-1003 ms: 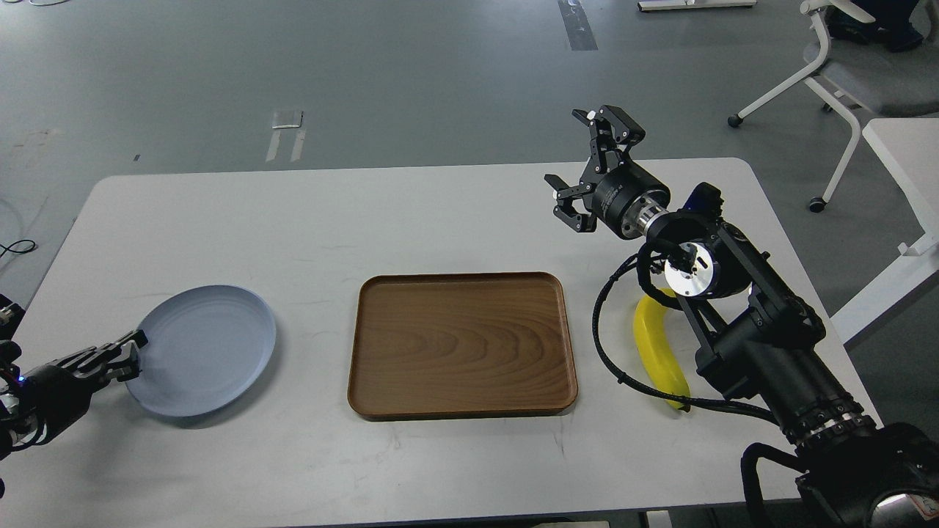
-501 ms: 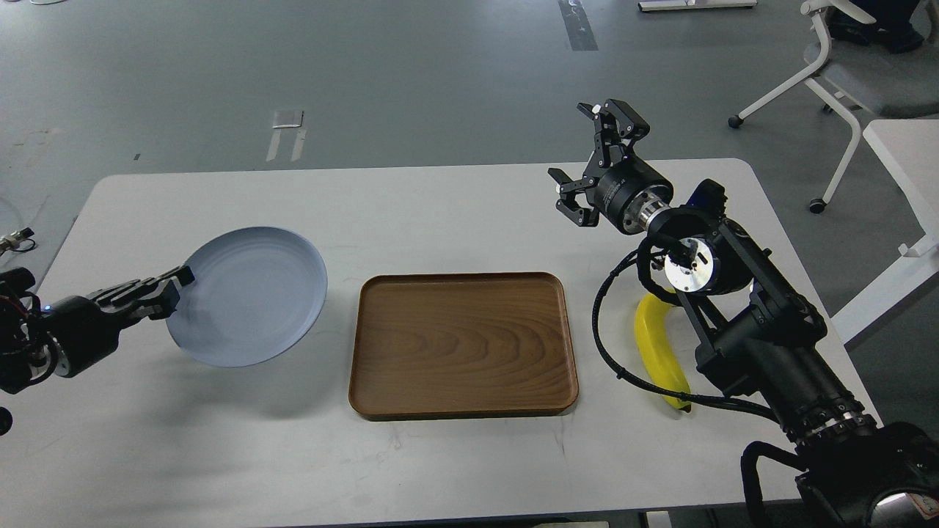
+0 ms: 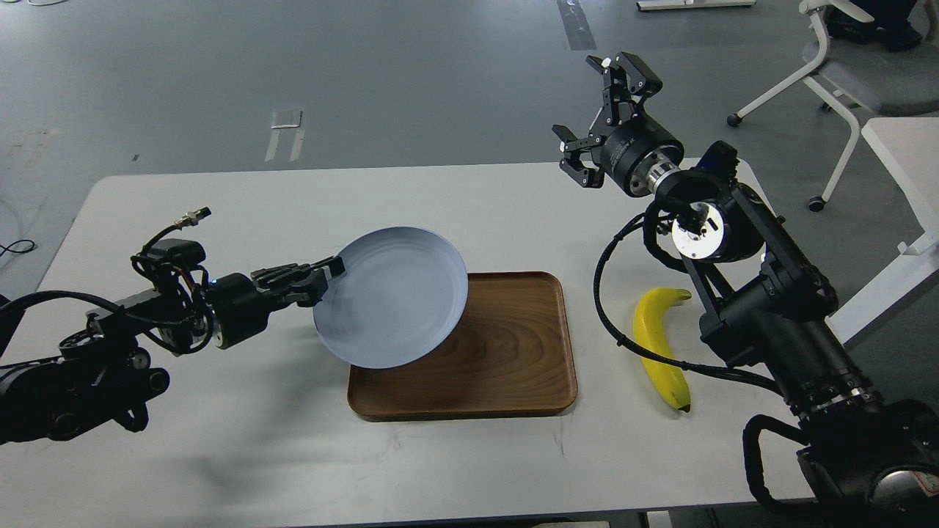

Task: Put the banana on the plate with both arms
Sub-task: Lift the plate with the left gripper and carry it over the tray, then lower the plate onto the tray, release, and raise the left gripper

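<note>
My left gripper (image 3: 329, 275) is shut on the left rim of the pale blue-grey plate (image 3: 392, 306). It holds the plate in the air, tilted, over the left part of the brown wooden tray (image 3: 506, 352). The yellow banana (image 3: 662, 350) lies on the white table to the right of the tray, dark tip toward the front. My right gripper (image 3: 598, 110) is open and empty, raised high above the table's far edge, well behind and above the banana.
The white table (image 3: 257, 220) extends left and behind the tray. My right arm's black cable (image 3: 609, 323) loops down between tray and banana. A white chair (image 3: 843, 66) and another white table (image 3: 902, 161) stand off to the right.
My left gripper has carried the plate up off the table and to the right, now over the tray's left part. My right gripper has risen and moved back, uncovering the banana.
</note>
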